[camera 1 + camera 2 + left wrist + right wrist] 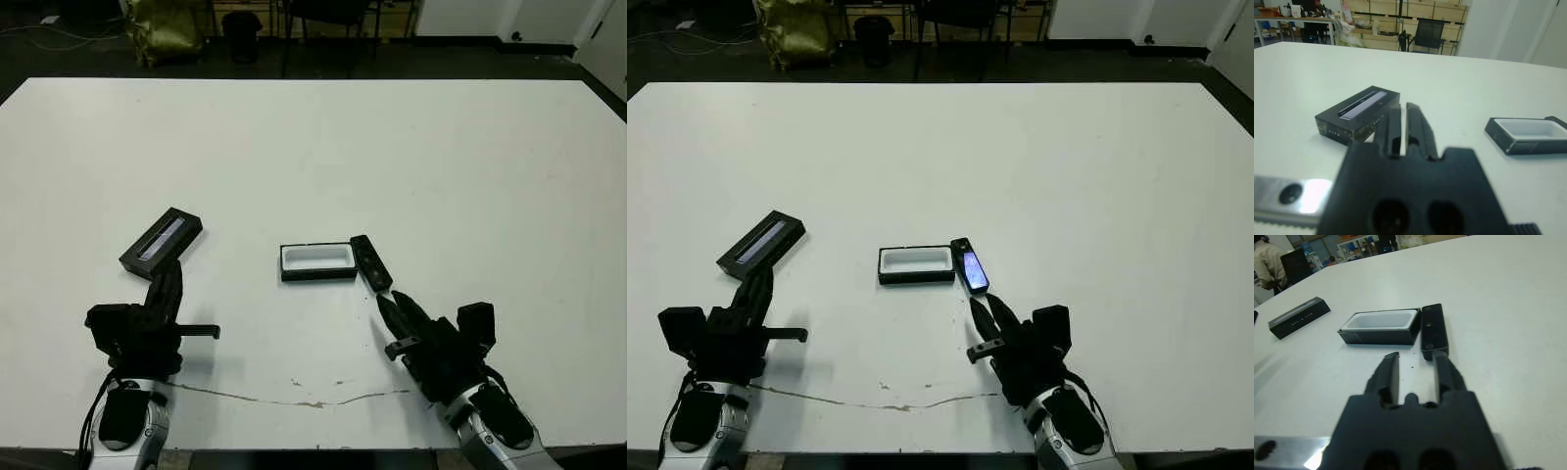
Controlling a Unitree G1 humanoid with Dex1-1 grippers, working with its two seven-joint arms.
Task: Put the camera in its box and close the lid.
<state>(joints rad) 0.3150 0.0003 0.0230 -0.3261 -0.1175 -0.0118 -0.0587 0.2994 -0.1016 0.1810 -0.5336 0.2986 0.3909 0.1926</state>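
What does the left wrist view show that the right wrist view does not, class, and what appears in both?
Only the left wrist view shows the left gripper, its fingers nearly together, pointing at the lid close ahead, with shelving and a black chair beyond the table.

Only the right wrist view shows the right gripper, fingers apart, aimed at the near end of the camera, whose whole length is visible, and a person far off.

Both show the lid, the empty box with its white lining, the camera lying against the box's end, and the white table.
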